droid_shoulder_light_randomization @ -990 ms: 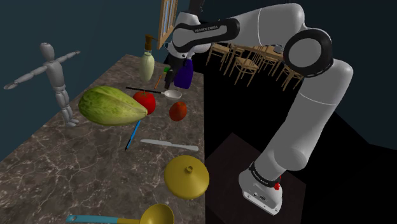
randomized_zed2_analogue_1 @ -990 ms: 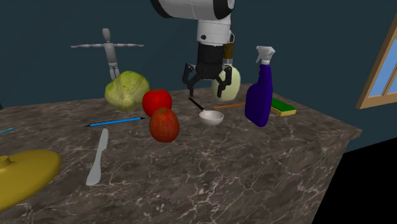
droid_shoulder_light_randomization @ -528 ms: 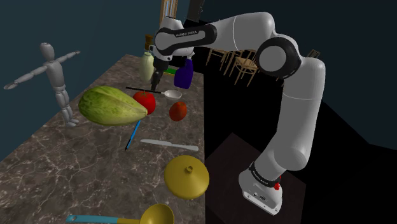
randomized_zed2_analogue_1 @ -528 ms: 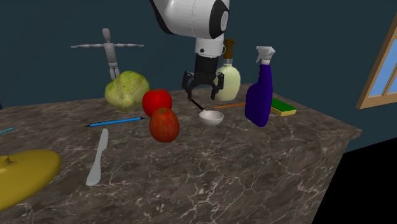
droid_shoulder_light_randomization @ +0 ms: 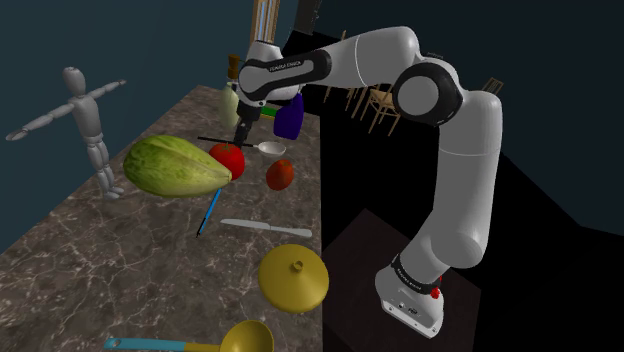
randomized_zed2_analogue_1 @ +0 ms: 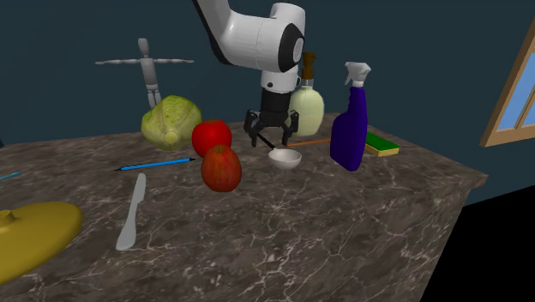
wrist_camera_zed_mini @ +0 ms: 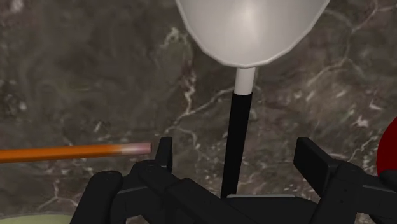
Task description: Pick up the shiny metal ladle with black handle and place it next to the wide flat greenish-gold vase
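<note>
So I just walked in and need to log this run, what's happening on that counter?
The white arm's black gripper hangs low over the ladle, which lies on the marbled counter between a red apple and a blue spray bottle. Its fingers stand open on either side of the black handle and do not touch it, so nothing is held yet. The flat greenish-gold vase sits farther along the counter, nearer the arm's base.

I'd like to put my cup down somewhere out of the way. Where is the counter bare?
Bare counter lies between the knife, the nearer apple, the spray bottle and the front edge. Another patch lies between the mannequin, the pen and the vase. It is crowded round the ladle, where the open gripper hovers.
</note>
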`<action>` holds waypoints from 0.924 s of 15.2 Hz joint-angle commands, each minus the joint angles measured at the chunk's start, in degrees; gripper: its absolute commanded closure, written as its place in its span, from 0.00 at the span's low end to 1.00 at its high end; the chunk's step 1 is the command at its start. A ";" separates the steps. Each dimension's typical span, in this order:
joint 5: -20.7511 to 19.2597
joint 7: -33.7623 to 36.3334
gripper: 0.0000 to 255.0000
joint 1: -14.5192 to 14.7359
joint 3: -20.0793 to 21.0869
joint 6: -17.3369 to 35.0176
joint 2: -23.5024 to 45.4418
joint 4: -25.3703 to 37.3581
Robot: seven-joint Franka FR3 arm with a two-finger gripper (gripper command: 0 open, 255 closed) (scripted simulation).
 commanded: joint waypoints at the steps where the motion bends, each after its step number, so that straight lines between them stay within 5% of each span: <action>1: 0.01 -0.02 0.00 -0.01 0.00 0.15 0.22 0.11; 6: 0.01 -0.02 0.00 -0.01 0.00 0.14 0.22 0.10; 7: 0.01 -0.02 1.00 -0.01 0.00 0.14 0.22 0.10; 14: 0.01 -0.03 1.00 -0.02 0.00 0.12 0.27 0.18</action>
